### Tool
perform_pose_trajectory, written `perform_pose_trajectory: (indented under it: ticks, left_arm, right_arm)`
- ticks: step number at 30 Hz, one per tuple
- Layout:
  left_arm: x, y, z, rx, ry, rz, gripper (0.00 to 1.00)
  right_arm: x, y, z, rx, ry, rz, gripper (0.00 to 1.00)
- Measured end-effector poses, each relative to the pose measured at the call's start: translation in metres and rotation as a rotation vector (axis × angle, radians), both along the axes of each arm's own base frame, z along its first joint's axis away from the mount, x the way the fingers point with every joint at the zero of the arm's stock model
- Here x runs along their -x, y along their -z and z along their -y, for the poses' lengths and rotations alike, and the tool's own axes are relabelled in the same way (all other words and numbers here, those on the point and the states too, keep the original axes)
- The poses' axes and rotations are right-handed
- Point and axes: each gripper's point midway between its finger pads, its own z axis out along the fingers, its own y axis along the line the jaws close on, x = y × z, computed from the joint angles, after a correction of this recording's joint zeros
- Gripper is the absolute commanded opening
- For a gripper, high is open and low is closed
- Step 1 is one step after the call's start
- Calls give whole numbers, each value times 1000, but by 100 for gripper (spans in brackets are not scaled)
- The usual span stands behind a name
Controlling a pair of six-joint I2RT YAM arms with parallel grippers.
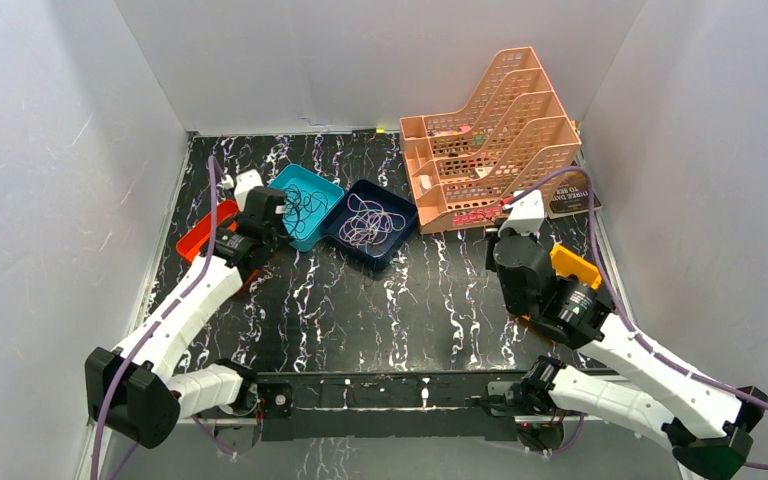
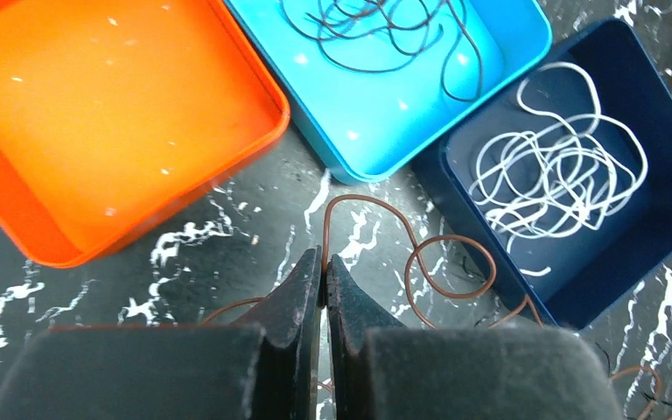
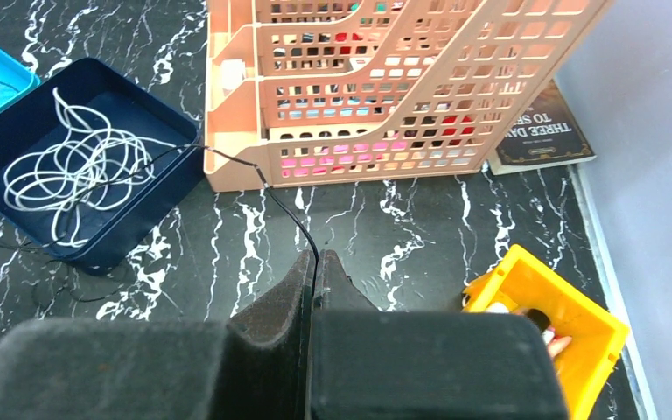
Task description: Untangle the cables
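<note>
Left gripper [image 2: 325, 261]: jaws together, clamped on the brown cable [image 2: 325, 229] at the very tips.
Brown cable: rising from the pinch, then curling in loops across the marbled table [image 2: 227, 236] – just beside the navy tray [image 2: 639, 289].
Right gripper [image 3: 315, 256]: jaws together, nipping a black cable [image 3: 269, 186].
Black cable: stretched from the tips toward the navy tray, passing the corner of the peach rack [image 3: 385, 105].
White cables [image 2: 560, 175]: bunched inside the navy tray.
Black cables [image 2: 376, 35]: heaped in the teal tray [image 2: 385, 122].
Orange tray [image 2: 96, 114]: touching the teal one – bare inside.
Yellow bin [image 3: 569, 324]: right of the right gripper.
</note>
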Motion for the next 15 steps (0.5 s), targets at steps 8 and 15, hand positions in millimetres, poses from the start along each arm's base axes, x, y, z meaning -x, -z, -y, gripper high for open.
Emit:
perform_pose_trajectory:
  ticks: [8,15]
  left_arm:
    - [4,-8,-38,-102,-77,-28,0]
    - [4,-13,-64,-148,-130,-43,0]
  right_arm:
    - [1,-14,18,32,62,39,0]
    - [8,-43,46,44,131,112,0]
